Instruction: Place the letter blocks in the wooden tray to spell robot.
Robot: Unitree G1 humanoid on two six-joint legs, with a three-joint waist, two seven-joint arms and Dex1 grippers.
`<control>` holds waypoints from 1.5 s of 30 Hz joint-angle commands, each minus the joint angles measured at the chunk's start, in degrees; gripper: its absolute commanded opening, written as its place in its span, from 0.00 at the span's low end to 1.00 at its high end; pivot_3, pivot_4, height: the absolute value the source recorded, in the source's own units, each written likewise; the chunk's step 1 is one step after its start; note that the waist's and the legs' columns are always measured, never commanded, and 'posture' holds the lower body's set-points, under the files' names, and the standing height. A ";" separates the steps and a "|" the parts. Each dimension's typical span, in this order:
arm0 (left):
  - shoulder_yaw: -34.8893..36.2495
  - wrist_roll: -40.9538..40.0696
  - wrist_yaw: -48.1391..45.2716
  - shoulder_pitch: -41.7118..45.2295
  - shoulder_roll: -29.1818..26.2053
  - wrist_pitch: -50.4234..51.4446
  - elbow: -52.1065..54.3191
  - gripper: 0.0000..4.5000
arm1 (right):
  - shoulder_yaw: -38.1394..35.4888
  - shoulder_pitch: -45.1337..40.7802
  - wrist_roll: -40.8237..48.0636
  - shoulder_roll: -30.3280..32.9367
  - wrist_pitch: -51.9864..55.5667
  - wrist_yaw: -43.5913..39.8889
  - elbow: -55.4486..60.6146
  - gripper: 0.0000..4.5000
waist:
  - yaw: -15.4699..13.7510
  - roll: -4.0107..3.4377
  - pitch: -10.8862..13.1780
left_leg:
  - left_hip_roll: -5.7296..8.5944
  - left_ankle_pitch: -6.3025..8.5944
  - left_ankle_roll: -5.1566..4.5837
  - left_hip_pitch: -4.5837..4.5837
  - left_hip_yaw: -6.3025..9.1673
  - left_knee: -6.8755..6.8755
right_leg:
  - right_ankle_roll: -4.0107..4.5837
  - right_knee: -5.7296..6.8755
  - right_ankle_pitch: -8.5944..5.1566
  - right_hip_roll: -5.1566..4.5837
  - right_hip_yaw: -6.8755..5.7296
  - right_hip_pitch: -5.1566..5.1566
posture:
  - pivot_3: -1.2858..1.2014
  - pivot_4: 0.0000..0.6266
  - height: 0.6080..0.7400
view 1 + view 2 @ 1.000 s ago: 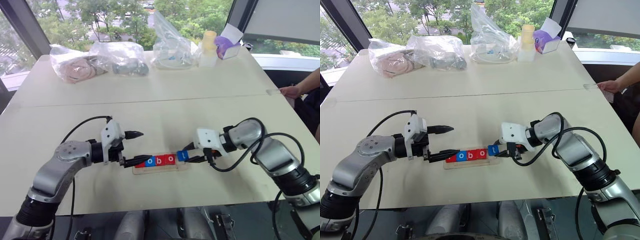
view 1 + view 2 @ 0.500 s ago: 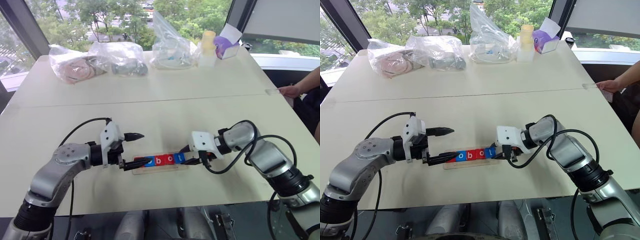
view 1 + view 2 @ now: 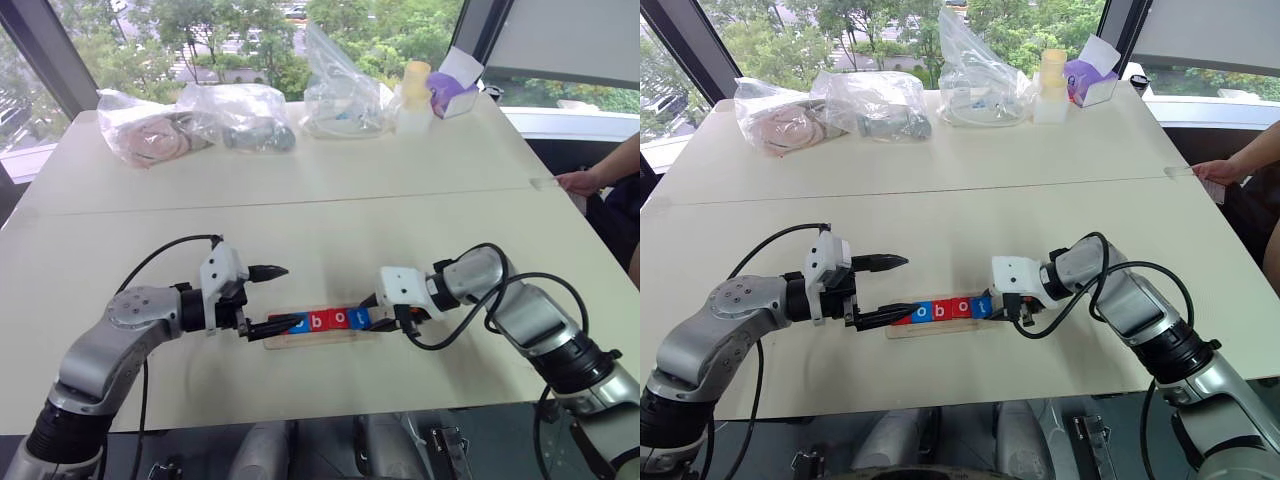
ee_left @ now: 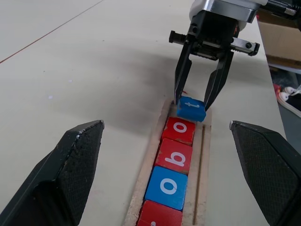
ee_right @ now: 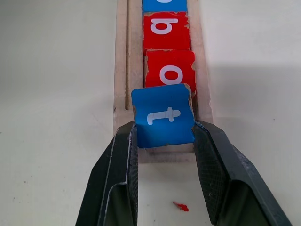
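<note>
Four letter blocks lay in a row in the wooden tray, near the table's front edge between the two arms: a red one at the left end, then a blue o, a red b and a red o. The fifth, the blue t block, was pinched by its two side faces between the fingers of the right gripper, closed on it, and sat tilted over the tray's last, right-end slot, not lying flat. The left gripper hung at the tray's opposite end with its fingers spread wide, one close over the left end and holding nothing. The block looked small, rigid and light, so a modest squeeze on its flat sides should have been enough; its faces seemed smooth and its edges a little chipped, so it could have slipped or twisted if held by a corner. Seating it probably called for levelling it against the red o before letting go.
</note>
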State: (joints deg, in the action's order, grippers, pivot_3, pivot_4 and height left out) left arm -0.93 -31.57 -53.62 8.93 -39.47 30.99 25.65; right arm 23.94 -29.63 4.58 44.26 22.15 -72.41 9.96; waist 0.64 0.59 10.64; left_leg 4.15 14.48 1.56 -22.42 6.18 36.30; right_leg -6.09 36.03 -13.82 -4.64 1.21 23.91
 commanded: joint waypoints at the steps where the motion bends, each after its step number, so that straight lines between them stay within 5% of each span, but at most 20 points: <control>1: 1.04 -0.67 0.11 0.30 -0.68 -0.06 2.03 1.00 | -0.55 -0.70 -0.31 -0.51 -0.28 0.18 0.50 0.36 | 0.00 0.00 0.00 | 0.00 0.00 0.00 0.00 0.00 0.00 | 0.00 0.00 0.00 0.00 0.00 0.00 | 0.52 0.24 1.00; 7: 0.99 -0.71 0.22 0.29 -0.74 -0.05 2.03 1.00 | -0.80 -0.75 -0.58 -0.77 0.05 0.10 0.58 0.99 | 0.01 0.00 0.00 | 0.00 0.00 0.00 0.00 0.00 0.00 | 0.00 0.00 0.00 0.00 0.00 0.00 | 0.52 0.24 1.00; 27: 0.46 -0.52 0.38 0.47 -0.37 -0.19 1.73 1.00 | -2.57 -4.46 0.07 -8.58 4.87 8.17 -0.88 0.99 | 0.04 0.00 0.00 | 0.01 -0.01 0.02 0.00 0.00 0.00 | 0.01 0.02 0.01 0.01 0.00 0.02 | 0.52 0.24 1.00; 45: 0.13 -0.59 1.21 0.61 -0.01 -0.25 1.94 1.00 | -2.50 -4.62 -2.65 -6.53 0.48 6.99 -3.62 0.99 | 0.07 0.00 0.00 | 0.01 -0.01 0.03 0.00 -0.01 0.00 | 0.02 0.04 0.02 0.02 0.00 0.03 | 0.52 0.24 1.00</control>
State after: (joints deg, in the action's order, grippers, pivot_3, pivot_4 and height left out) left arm -1.03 -31.71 -52.36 9.03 -39.38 31.01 25.66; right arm 22.77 -33.55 1.32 37.29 22.86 -65.02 5.26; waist 0.70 0.59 10.64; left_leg 4.16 14.46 1.58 -22.42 6.17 36.30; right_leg -6.07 36.08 -13.80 -4.62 1.21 23.94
